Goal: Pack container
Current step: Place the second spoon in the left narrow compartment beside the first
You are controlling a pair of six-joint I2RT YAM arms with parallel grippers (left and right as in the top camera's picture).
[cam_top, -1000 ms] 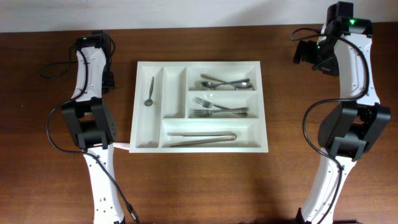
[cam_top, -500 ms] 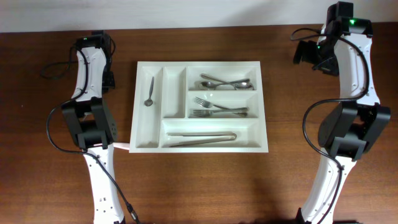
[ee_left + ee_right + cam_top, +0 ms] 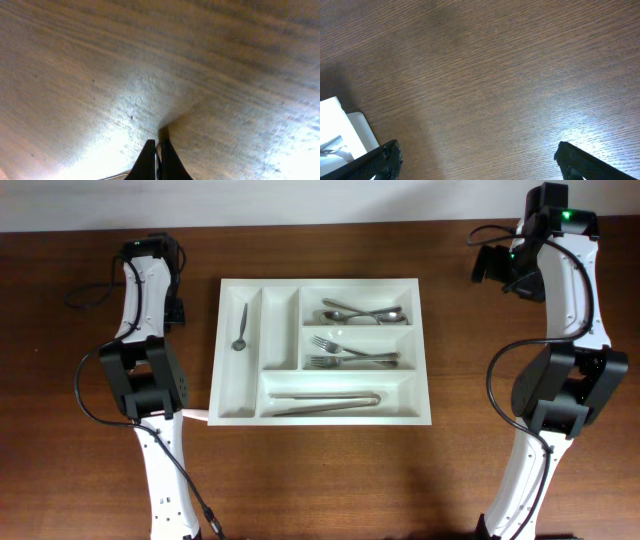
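Observation:
The white container (image 3: 250, 408) lies in the middle of the wooden table. It holds a small spoon (image 3: 240, 327) in the leftmost upright compartment, spoons (image 3: 361, 312) at top right, forks (image 3: 350, 352) below them and tongs (image 3: 325, 401) in the bottom compartment. My left gripper (image 3: 157, 150) is shut on a thin metal utensil, close over bare wood left of the container. My right gripper (image 3: 477, 157) is wide open and empty over bare wood at the far right, with a corner of the container (image 3: 340, 127) at its view's left edge.
Both arms stand folded at the table's left (image 3: 150, 370) and right (image 3: 565, 380) sides. A cable (image 3: 85, 290) trails at the far left. A pale strip (image 3: 197, 416) lies by the container's lower left corner.

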